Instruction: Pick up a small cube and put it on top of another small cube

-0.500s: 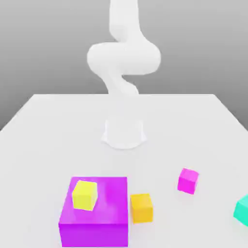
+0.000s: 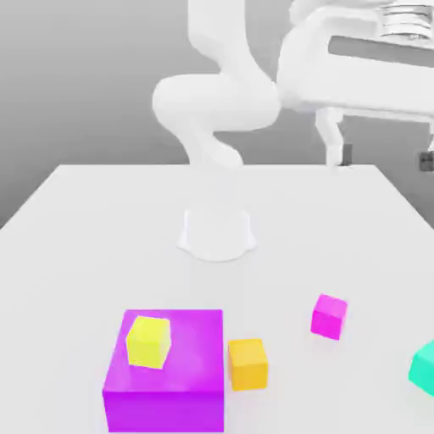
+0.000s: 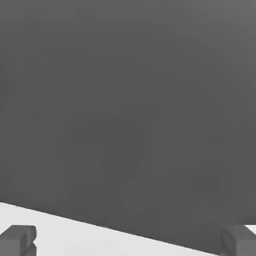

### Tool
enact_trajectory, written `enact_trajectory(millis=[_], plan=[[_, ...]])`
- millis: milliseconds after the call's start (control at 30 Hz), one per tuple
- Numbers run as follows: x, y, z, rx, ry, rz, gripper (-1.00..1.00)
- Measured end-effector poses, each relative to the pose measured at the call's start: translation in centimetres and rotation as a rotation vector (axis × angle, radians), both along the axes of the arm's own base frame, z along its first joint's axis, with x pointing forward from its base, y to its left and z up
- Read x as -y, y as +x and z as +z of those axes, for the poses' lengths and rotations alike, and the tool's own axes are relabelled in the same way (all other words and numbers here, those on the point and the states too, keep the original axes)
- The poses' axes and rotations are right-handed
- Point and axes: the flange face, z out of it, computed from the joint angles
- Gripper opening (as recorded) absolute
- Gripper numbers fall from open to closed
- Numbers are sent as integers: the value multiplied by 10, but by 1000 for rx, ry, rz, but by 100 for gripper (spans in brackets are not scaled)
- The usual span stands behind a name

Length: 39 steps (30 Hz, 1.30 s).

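White table (image 2: 102, 220) – gripper (image 2: 386, 157) high above it, jaws wide, nothing held – teal cube (image 2: 423, 368) at the exterior view's right edge.

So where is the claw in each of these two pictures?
Exterior view: the claw hangs open near the picture's upper right, high above the table.
Hand view: the claw is seen from just behind, its two dark fingertips set wide apart with a strip of white surface between them.
Shared landmark: the white table, which meets the grey background in both.
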Motion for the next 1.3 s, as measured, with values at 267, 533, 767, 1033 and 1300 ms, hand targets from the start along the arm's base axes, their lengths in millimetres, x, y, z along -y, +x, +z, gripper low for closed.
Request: enact_trajectory(millis=[267,533,767,1033,1300], plan=[[-88,-23,-137,-195,-31,165,0],[-148,-76,-260,-362,-19,291,0],[-150,-79,-302,-367,-18,296,-100],[-134,-70,-244,-367,-16,230,-100],[38,-16,-190,-340,61,-465,-100]])
